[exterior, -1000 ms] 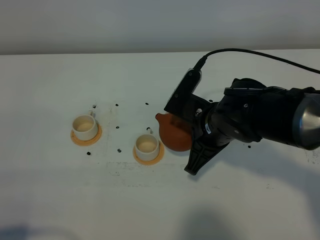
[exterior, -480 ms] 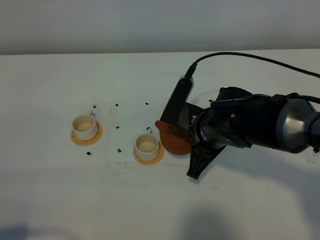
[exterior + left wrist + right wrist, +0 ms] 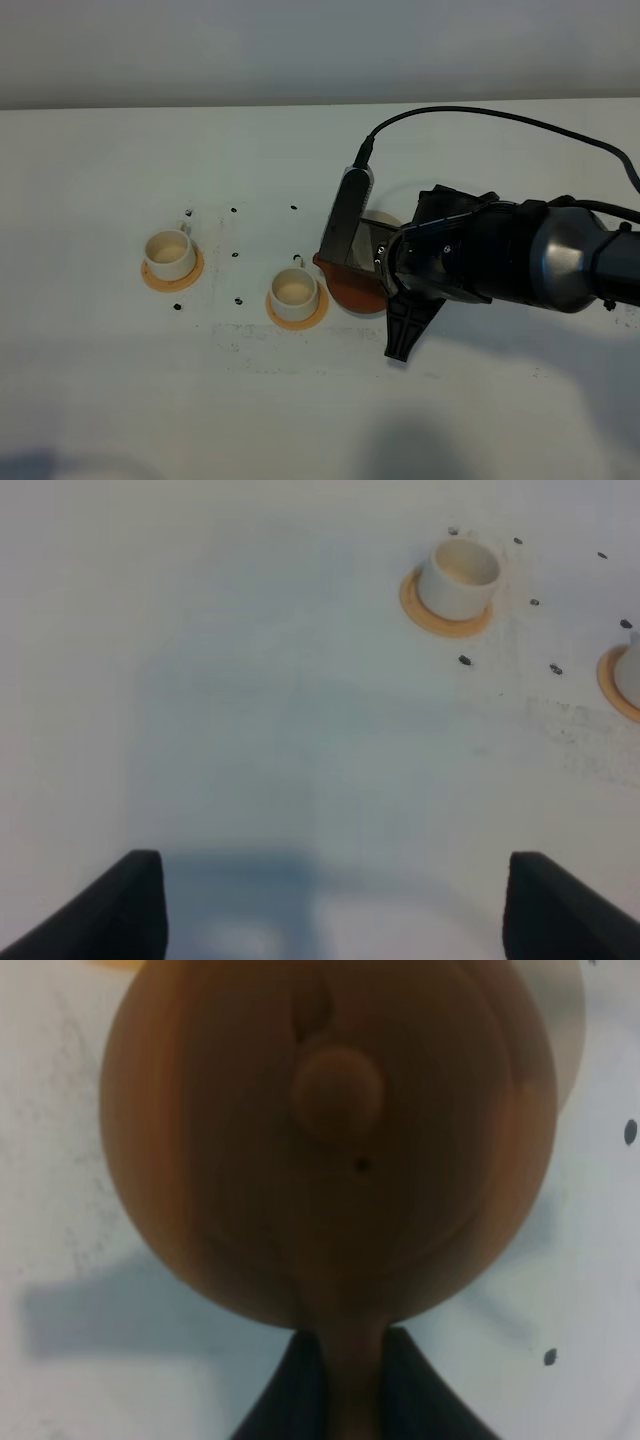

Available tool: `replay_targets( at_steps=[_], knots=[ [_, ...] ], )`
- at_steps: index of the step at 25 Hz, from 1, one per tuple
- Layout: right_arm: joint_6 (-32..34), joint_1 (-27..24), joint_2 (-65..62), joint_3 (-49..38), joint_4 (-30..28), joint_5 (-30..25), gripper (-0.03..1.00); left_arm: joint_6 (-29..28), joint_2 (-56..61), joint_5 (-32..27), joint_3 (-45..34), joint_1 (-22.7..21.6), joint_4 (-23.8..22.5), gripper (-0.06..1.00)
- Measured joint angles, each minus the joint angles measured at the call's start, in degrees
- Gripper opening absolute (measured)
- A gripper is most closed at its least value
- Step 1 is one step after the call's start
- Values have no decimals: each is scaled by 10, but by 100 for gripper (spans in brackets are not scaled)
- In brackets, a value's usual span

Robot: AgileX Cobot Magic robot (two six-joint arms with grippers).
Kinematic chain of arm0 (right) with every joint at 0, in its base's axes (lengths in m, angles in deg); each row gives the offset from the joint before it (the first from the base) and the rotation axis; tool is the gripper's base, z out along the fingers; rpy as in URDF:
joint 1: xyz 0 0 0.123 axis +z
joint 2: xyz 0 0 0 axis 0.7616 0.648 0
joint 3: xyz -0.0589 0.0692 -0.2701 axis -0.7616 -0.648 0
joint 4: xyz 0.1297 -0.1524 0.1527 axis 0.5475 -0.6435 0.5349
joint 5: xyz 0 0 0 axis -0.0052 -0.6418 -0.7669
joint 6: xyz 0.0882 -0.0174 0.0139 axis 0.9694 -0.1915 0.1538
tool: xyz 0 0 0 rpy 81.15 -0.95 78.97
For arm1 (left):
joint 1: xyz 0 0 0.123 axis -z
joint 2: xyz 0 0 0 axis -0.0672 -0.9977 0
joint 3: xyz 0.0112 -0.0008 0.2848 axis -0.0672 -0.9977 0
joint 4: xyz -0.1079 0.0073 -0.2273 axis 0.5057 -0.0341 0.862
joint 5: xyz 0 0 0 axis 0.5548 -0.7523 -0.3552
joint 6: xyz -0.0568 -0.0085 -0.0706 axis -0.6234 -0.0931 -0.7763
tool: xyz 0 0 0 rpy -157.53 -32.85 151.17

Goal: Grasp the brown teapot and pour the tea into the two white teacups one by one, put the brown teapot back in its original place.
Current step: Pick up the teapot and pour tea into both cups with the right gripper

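The brown teapot [image 3: 345, 287] hangs just above the table, right of the nearer white teacup [image 3: 294, 290], spout pointing at that cup. My right gripper [image 3: 378, 272] is shut on its loop handle. The right wrist view looks down on the teapot's [image 3: 330, 1130] knobbed lid, with my right gripper [image 3: 342, 1385] closed on the handle. The cream saucer [image 3: 384, 222] peeks out behind the arm, and its edge [image 3: 566, 1020] shows past the pot. The far teacup [image 3: 168, 254] stands to the left; it also shows in the left wrist view [image 3: 460, 572]. My left gripper [image 3: 338, 915] is open, empty, over bare table.
Each cup stands on an orange-tan coaster [image 3: 150, 276]; the nearer cup's coaster [image 3: 620, 680] shows at the edge of the left wrist view. Small dark specks [image 3: 236, 255] dot the white table [image 3: 120, 380] around the cups. A black cable [image 3: 480, 112] arcs over the right arm.
The right wrist has rotated and the teapot has shifted slightly toward the table's front, its spout dropping a little. The saucer now peeks out behind the arm. The cups have not moved.
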Motion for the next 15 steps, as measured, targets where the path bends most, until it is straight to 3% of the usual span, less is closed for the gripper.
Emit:
replay_targets(
  at_steps=[15],
  knots=[
    [2, 25, 4, 0, -51, -15, 10, 0, 0, 0, 0, 0, 0, 68]
  ],
)
